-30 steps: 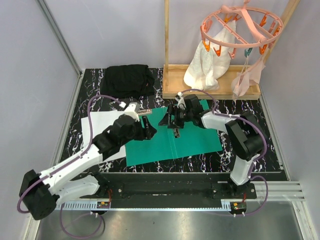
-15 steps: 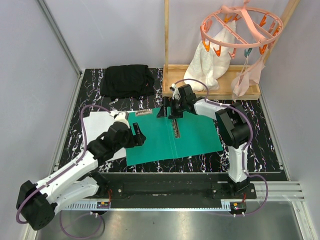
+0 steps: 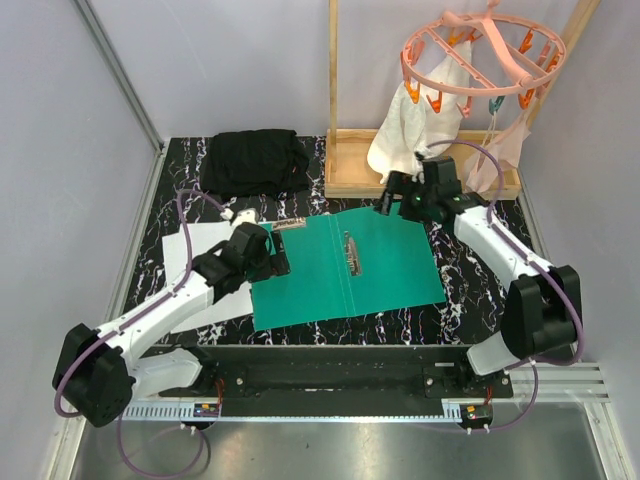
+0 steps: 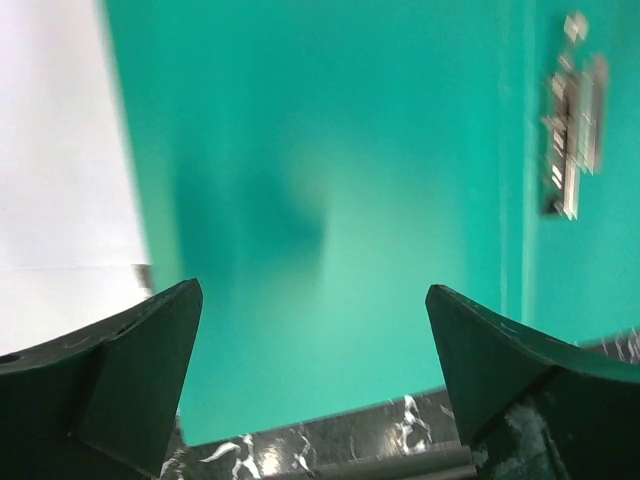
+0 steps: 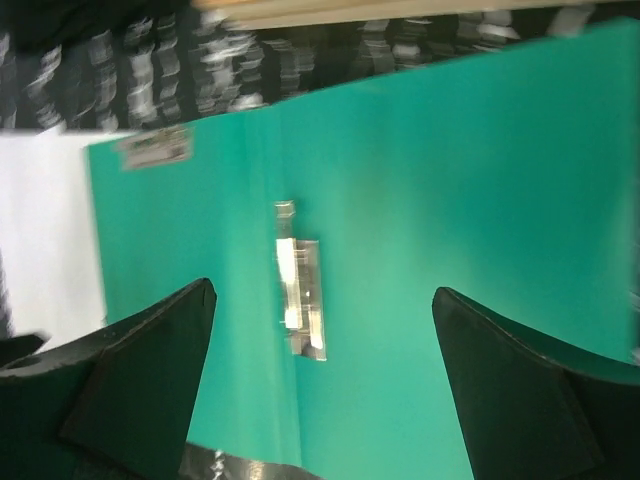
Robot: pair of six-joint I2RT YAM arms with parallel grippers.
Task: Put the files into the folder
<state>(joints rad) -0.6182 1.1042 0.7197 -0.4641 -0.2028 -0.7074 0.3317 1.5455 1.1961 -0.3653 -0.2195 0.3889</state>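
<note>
folder (image 3: 390,265) open flat w/ metal clips, any label unreadable, files (image 3: 197,252) beside; left tool (image 4: 310,292) & right tool (image 5: 322,290) wide open

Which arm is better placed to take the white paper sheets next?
The left. Its open left gripper hovers at the left edge of the flat teal-green folder, beside the thin white paper sheets. The open right gripper is at the folder's far side, away from them.

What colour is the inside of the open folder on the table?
Plain teal green. The folder shows best in the top external view.
</note>
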